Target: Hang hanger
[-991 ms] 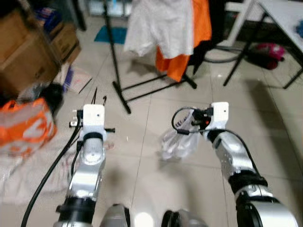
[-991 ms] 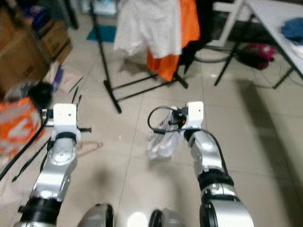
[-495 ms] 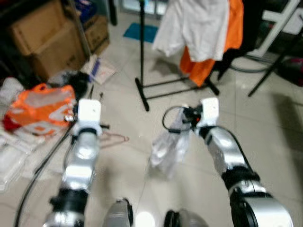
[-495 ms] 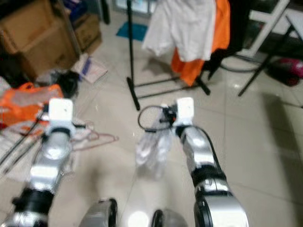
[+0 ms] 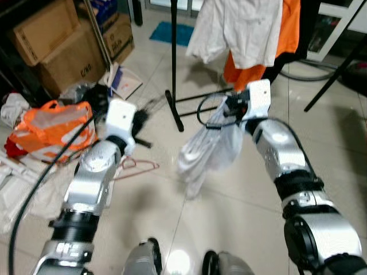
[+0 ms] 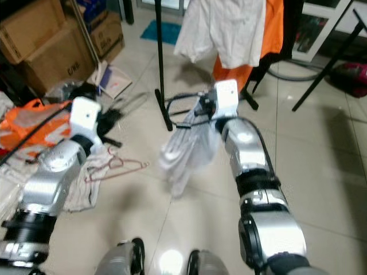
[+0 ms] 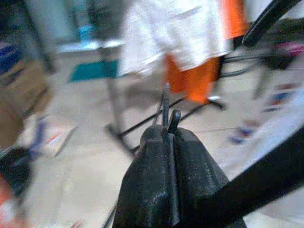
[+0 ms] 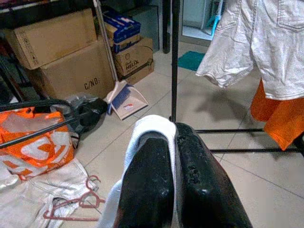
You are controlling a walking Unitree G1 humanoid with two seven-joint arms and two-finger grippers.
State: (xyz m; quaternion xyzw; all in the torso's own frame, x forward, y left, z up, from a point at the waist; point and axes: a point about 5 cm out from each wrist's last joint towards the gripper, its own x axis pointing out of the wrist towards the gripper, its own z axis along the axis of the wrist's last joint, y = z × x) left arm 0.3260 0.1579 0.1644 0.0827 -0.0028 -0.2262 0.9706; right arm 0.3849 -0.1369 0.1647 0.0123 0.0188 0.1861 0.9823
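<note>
Two grippers up in our view. Right gripper [image 8: 173,142] pinched on white garment [image 5: 209,152], cloth dangling near rack pole [image 5: 174,57]. Left gripper [image 7: 168,128] fingers pressed together on thin dark hanger [image 7: 165,107]. Pink hanger [image 6: 117,166] lies on tiled floor [image 5: 229,212], beside orange bag [image 5: 54,126].

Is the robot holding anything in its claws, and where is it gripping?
The right gripper pinches a white garment by its top fold. The left gripper is shut on a thin dark hanger.

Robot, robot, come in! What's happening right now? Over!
Right gripper shut on white garment, held off the floor. Left gripper shut. Pink hanger lying on floor. Rack pole just ahead.
</note>
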